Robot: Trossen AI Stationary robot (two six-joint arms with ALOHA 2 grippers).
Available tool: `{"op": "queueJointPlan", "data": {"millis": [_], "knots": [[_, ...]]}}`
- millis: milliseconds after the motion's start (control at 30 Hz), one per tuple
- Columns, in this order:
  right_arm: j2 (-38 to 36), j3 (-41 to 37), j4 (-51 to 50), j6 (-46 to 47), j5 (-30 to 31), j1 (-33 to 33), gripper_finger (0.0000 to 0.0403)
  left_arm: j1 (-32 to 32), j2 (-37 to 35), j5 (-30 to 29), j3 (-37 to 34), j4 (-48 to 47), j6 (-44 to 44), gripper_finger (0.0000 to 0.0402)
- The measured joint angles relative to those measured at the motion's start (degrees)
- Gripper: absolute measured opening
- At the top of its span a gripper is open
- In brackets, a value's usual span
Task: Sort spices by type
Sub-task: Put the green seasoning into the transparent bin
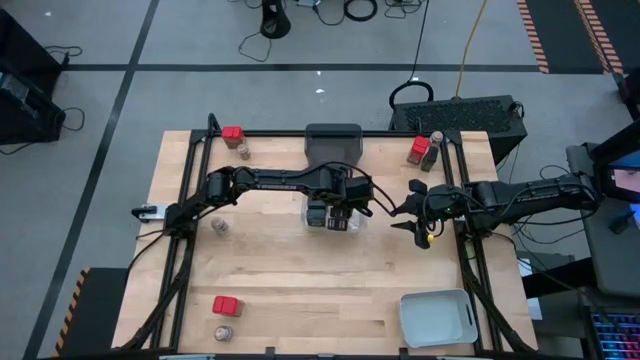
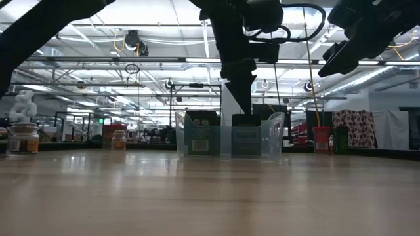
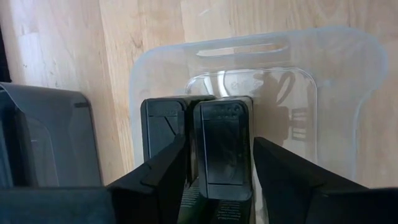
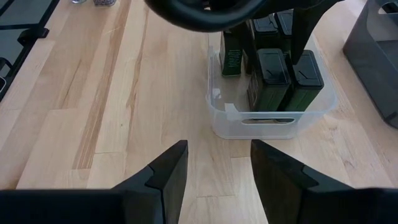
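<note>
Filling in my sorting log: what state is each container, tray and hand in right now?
Clear tray: holds upright black boxes.
Black box: upright in the clear tray, between the left hand's fingers.
Left hand: inside the clear tray, around that box.
Right hand: open, empty, above bare table.
Dark grey tray: contents unclear.
Pale grey tray: empty.
Red-topped containers: unsorted on the table.

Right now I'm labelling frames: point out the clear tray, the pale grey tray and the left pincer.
clear tray point(image 4: 273, 119): right wrist view, near wall.
pale grey tray point(image 1: 437, 318): high view, floor.
left pincer point(image 3: 220, 163): left wrist view, between fingertips, on the black box.
</note>
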Motion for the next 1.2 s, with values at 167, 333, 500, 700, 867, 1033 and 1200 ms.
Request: {"op": "queueJointPlan", "data": {"millis": [167, 333, 500, 700, 867, 1033, 1200], "knots": [[0.0, 0.0, 0.0, 0.0, 0.0, 0.0, 0.0157, -0.1, -0.2, -0.1, 0.1, -0.2, 0.0, 0.019], [0.0, 0.0, 0.0, 0.0, 0.0, 0.0, 0.0157, -0.4, -0.4, -0.5, 3.2, -1.9, 1.5, 0.0189], [0.0, 0.0, 0.0, 0.0, 0.0, 0.0, 0.0157, -0.9, -0.5, -0.8, 6.6, -3.6, 3.0, 0.0189], [0.0, 0.0, 0.0, 0.0, 0.1, 0.0, 0.0157, -0.1, -2.4, 1.7, 7.7, -8.6, 4.1, 0.0189], [0.0, 0.0, 0.5, -0.4, 0.8, -0.8, 0.0157, 2.8, -5.7, 7.1, 7.7, -10.5, 2.5, 0.0189], [0.0, 0.0, -0.2, -0.4, 3.3, -3.2, 0.0157, 5.8, -11.1, 11.8, 4.6, -13.2, 0.6, 0.0189], [0.0, 0.0, 0.0, -2.3, 3.3, -7.9, 0.0157, 7.1, -19.3, 14.8, -7.9, -5.8, 0.5, 0.0189]]}}
